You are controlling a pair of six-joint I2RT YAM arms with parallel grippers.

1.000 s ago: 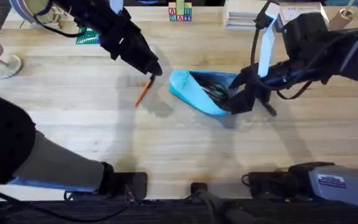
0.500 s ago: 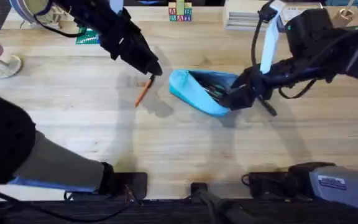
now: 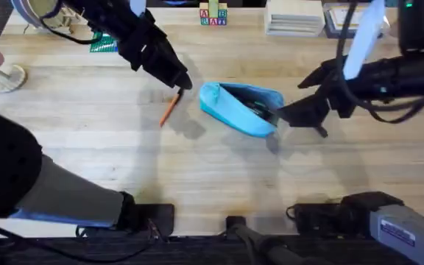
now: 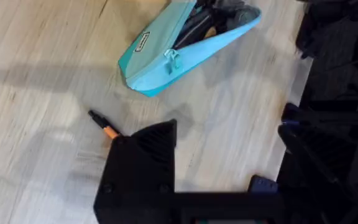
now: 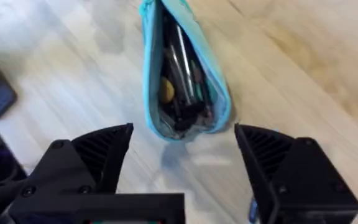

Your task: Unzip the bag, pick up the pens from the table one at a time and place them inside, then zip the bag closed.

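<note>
The light blue bag (image 3: pixel 234 110) lies unzipped mid-table, and several pens show inside its mouth (image 5: pixel 179 74). An orange pen (image 3: pixel 168 110) with a black end (image 4: pixel 96 116) lies on the table left of the bag. My left gripper (image 3: pixel 185 82) hovers open over the pen's far end, with one finger (image 4: pixel 143 155) covering part of it. To the right of the bag's end my right gripper (image 3: pixel 291 115) is open and apart from it, holding nothing (image 5: pixel 182 134). A thin dark pen (image 3: pixel 319 130) lies on the table just under the right gripper.
Letter blocks (image 3: pixel 213 15) and a white stack (image 3: pixel 294 16) stand along the far edge. A green item (image 3: pixel 101 44) lies at the far left, partly under the left arm. A pale object (image 3: pixel 4 76) sits at the left edge.
My right gripper has drawn back to the right, away from the bag's end, and its arm has swung right. The left arm, the orange pen and the bag have stayed put.
</note>
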